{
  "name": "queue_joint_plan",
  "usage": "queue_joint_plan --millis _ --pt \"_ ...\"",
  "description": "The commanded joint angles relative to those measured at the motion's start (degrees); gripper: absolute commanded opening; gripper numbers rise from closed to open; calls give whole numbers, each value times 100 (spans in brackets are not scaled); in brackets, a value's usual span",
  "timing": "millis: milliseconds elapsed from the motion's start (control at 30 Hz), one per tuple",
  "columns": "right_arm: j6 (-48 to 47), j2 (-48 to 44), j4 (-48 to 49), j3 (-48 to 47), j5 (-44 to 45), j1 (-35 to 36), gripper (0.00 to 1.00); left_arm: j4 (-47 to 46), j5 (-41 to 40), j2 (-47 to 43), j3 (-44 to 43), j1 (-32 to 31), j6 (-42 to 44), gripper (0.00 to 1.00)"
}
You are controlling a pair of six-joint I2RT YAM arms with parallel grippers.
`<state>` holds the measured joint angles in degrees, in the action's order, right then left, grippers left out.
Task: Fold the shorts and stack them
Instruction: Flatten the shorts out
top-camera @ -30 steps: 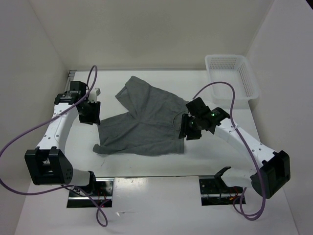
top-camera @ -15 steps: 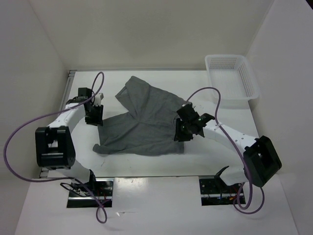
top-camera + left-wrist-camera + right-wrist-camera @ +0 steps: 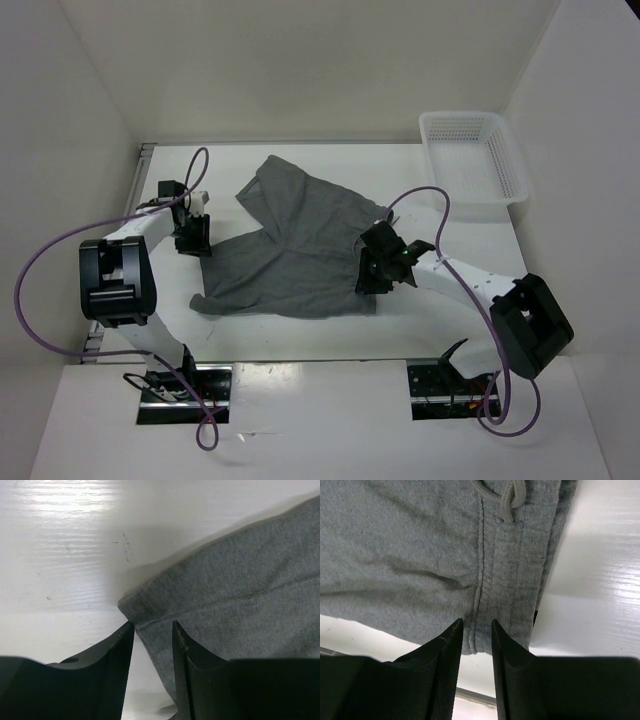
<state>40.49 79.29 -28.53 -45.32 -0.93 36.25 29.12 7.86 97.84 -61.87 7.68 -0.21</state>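
Observation:
The grey shorts (image 3: 290, 250) lie spread and rumpled on the white table, one leg pointing to the back. My left gripper (image 3: 195, 240) is down at the corner of the shorts' left leg hem. In the left wrist view the shorts (image 3: 240, 580) reach between the fingertips (image 3: 125, 640) of my left gripper (image 3: 153, 630), which is open with a narrow gap. My right gripper (image 3: 370, 275) is at the waistband's front end. In the right wrist view my right gripper (image 3: 476, 627) is open and straddles the seam of the shorts (image 3: 420, 555), with a drawstring above.
A white mesh basket (image 3: 500, 160) stands at the back right corner of the table (image 3: 440, 330). White walls close in the back and both sides. Purple cables loop off both arms.
My right gripper has moved left and lower onto the waistband end. My left arm has swung in, its gripper settling at the leg hem corner. The shorts have barely shifted.

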Motion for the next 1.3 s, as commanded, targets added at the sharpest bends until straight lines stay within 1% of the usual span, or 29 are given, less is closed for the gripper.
queue_joint_plan --millis 0,167,233,267,333,367,400,433,533,567,600,633,700,733,833,867,933,1033,1067,1167,1200,1267 --pt "47 113 278 41 49 75 35 -118 339 164 43 -4 21 44" --pt "47 114 278 41 49 75 36 -240 -82 402 -10 -4 21 44" --pt "47 113 278 41 49 75 36 -241 -83 289 52 -4 21 44" --pt "47 52 278 41 49 75 36 -241 39 288 52 -4 21 44" --pt "47 52 278 41 49 75 36 -188 215 235 52 -4 21 40" --pt "47 52 278 41 49 75 36 -110 364 183 -9 -4 21 37" --pt "47 52 278 41 49 75 36 -109 366 183 -10 -4 21 30" --pt "47 52 278 41 49 75 36 -22 435 183 -10 -4 21 26" --pt "47 52 278 41 -4 75 35 145 436 122 -132 -4 21 14" --pt "47 52 278 41 -4 75 35 224 436 121 -133 -4 21 12" --pt "47 52 217 41 -4 127 41 295 436 69 -133 -4 21 10" --pt "108 52 165 41 -4 128 46 296 436 -1 -133 -4 21 6" --pt "204 105 -28 41 48 189 53 356 436 -63 -185 -4 21 2" --pt "370 157 -134 -11 127 242 53 418 436 -64 -185 -4 21 0" --pt "670 105 -573 -73 190 382 58 611 436 -178 -466 -4 21 0" --pt "862 44 -661 -73 190 435 58 690 436 -239 -615 -4 21 0" --pt "1065 -237 -916 -73 260 550 60 778 374 -301 -747 -4 21 0" --pt "1373 -710 -1276 -73 417 620 60 989 261 -354 -924 -4 21 0" --pt "1496 -826 -1338 -73 418 620 62 990 260 -354 -1002 -4 21 0" --pt "1611 -1160 -1156 277 410 620 64 990 330 -231 -1204 -4 21 0" --pt "1672 -1161 -1024 496 322 620 65 929 330 -161 -1292 -4 21 0" --pt "1734 -986 -628 647 85 620 65 771 330 85 -1521 -4 21 1"
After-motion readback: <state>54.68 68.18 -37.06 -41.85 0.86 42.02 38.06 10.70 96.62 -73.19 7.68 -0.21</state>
